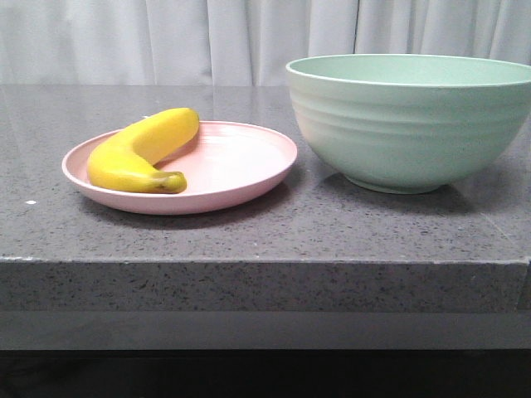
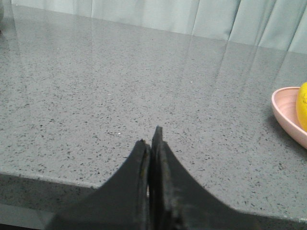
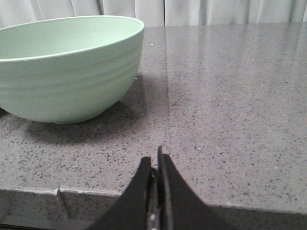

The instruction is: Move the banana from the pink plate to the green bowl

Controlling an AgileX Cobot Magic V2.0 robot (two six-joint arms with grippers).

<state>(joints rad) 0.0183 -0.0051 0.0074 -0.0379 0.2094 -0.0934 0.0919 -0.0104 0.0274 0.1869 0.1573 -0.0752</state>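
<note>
The banana point(image 1: 141, 152) is lying on the pink plate point(image 1: 241, 166), curving along the rim on the side away from the green bowl point(image 1: 411, 124), with its greenish-brown stem tip pointing toward the plate's centre. The plate is sitting just beside the bowl on the grey speckled counter point(image 1: 332, 240), and the two are not touching. The bowl is standing upright; the front view is not showing its floor.

The left hand point(image 2: 152, 143) is hovering over bare counter, off the plate's far side from the bowl, fingers pressed together, gripping nothing. The right hand point(image 3: 156, 163) is hovering at the counter's front edge, beyond the bowl from the plate, fingers likewise together and carrying nothing.
</note>
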